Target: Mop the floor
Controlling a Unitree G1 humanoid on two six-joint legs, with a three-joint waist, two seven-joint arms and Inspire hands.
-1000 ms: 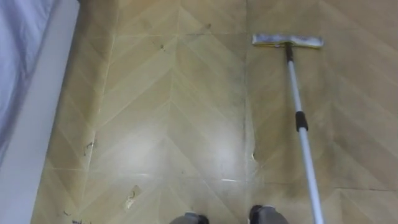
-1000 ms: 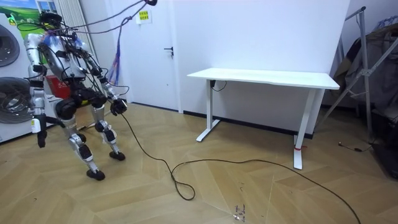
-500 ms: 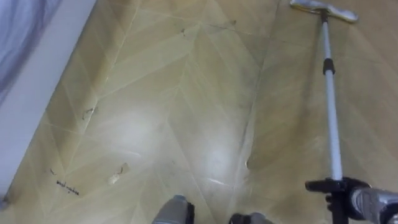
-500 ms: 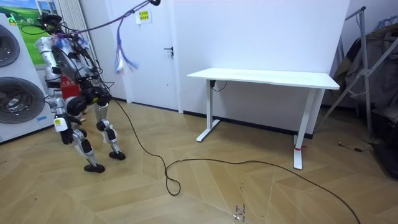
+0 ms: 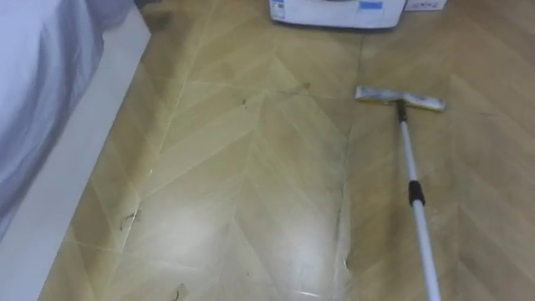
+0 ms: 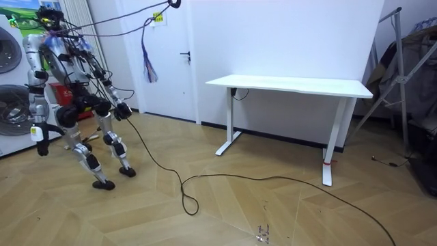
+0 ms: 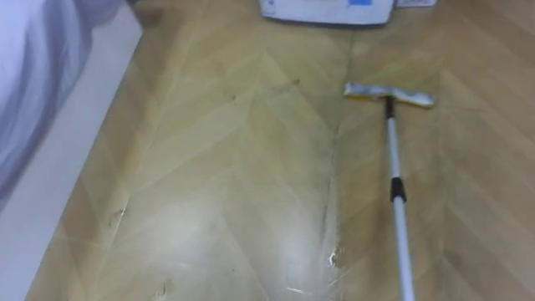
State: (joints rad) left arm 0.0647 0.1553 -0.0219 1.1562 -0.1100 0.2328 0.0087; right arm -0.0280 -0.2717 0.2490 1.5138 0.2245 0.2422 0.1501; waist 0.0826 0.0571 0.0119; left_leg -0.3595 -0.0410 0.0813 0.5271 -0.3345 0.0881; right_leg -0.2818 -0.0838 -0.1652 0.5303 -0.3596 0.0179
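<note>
The right hand has swung back out to the room view's right, at hip height. Half a second ago it was tucked forward against the body. It is too small there to tell its grip, but the pole runs off the eye view's lower right, on its side, so I judge it holds the pole. The left hand hangs low on the other side, and its state cannot be told either.

The robot has straightened, and the eye views have lifted with it. That shift is the camera's own, and it brings the appliance in at the top. Allowing for it, the mop head has come back. It lies flat on the floor, a little short of the appliance's right end, much as a second ago.

One push-and-pull stroke looks finished. Scuffs, well apart from the appliance and to its left, look untouched, so the next stroke should go that way.
</note>
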